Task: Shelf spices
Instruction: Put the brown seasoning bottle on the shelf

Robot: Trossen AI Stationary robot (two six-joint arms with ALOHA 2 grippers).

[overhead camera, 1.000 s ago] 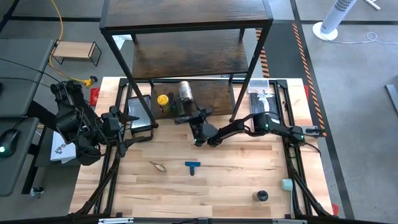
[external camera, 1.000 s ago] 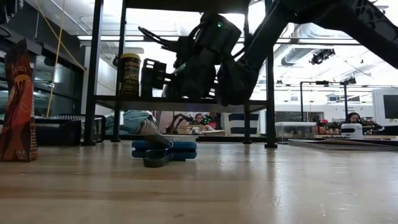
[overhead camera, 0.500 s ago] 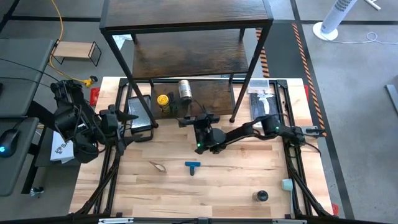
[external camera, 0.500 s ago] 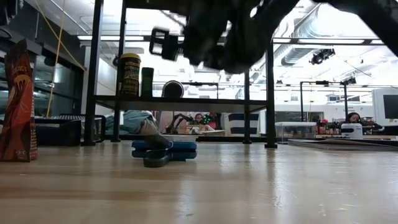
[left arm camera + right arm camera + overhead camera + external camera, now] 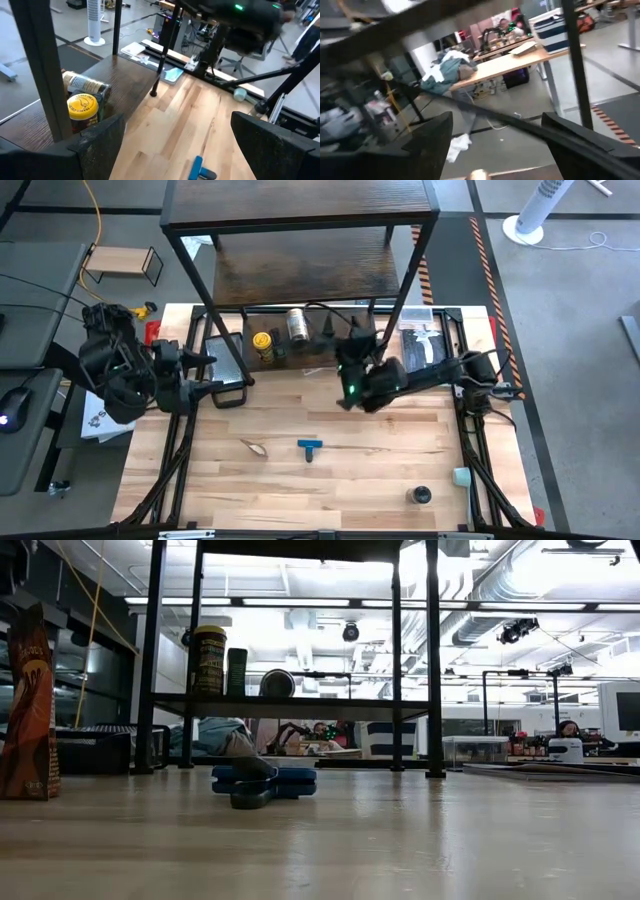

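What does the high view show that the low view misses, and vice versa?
Only high: the left arm, the right arm, and the black-lidded jar and pale teal-lidded jar at the table's lower right. Only low: the room behind the shelf. Both: the yellow-lidded jar on the shelf's bottom board, and the blue T-shaped piece.

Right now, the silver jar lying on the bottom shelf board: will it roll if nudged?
Probably. The silver jar lies on its side, so its round body could roll on the flat shelf board. The upright yellow-lidded jar close beside it may block one direction.

Grey floor point(image 5: 560, 330), white tower fan point(image 5: 533, 212)
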